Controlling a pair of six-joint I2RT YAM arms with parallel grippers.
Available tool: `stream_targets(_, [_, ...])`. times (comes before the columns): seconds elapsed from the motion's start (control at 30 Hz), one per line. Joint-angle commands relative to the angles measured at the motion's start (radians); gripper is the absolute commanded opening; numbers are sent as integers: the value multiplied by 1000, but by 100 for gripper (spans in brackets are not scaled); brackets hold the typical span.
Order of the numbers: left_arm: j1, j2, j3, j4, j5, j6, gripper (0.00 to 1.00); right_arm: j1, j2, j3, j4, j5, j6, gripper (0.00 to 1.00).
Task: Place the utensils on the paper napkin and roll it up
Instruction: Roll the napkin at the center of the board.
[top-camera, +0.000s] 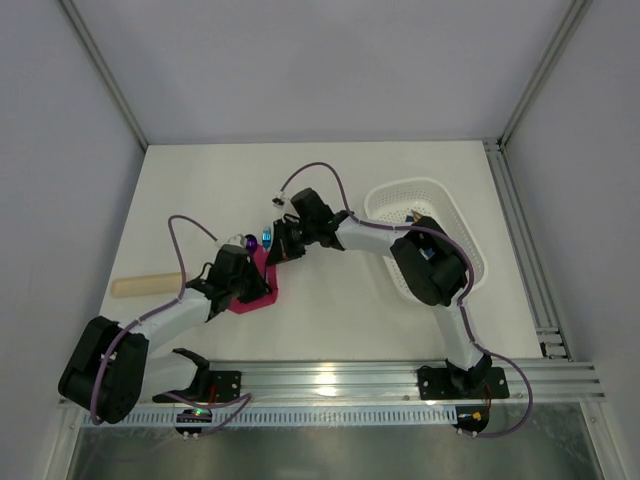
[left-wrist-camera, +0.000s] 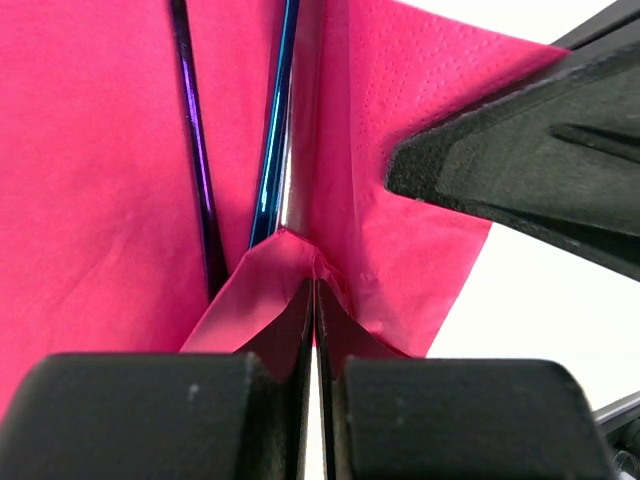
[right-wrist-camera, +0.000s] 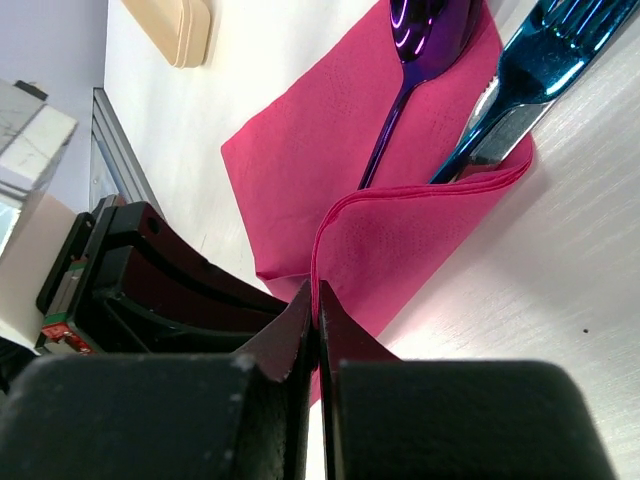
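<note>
Across the white table (top-camera: 330, 335) we see a white basket (top-camera: 385, 200) at the right, well apart from the work at centre-left. Both arms reach in there. We find the left gripper (left-wrist-camera: 315, 290) pressed together on a raised fold of the paper napkin (left-wrist-camera: 90, 200), pinching it. The right gripper (right-wrist-camera: 316, 292) is likewise closed, nipping the napkin's folded-over edge. The napkin lies on the table, partly folded over the utensils (left-wrist-camera: 198, 150). A beige stick (top-camera: 145, 286) lies apart, to its left. On the napkin we make out the purple spoon (right-wrist-camera: 425, 30) and blue fork (right-wrist-camera: 545, 55) side by side, handles tucked under the fold.
</note>
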Motion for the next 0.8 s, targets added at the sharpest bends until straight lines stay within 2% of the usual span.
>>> stream_targets(0.0, [1,-55,-8,-29,-45,-9,0,6,2,44,4,8,18,4])
stream_targets(0.43, [1,-127,-7,-152,-137,-24,0,9,15,73,-23,8,13,4])
stream_targets(0.77, [1,-127,-21,-160,-188,-52,0,25,45,128,-46,17,29,4])
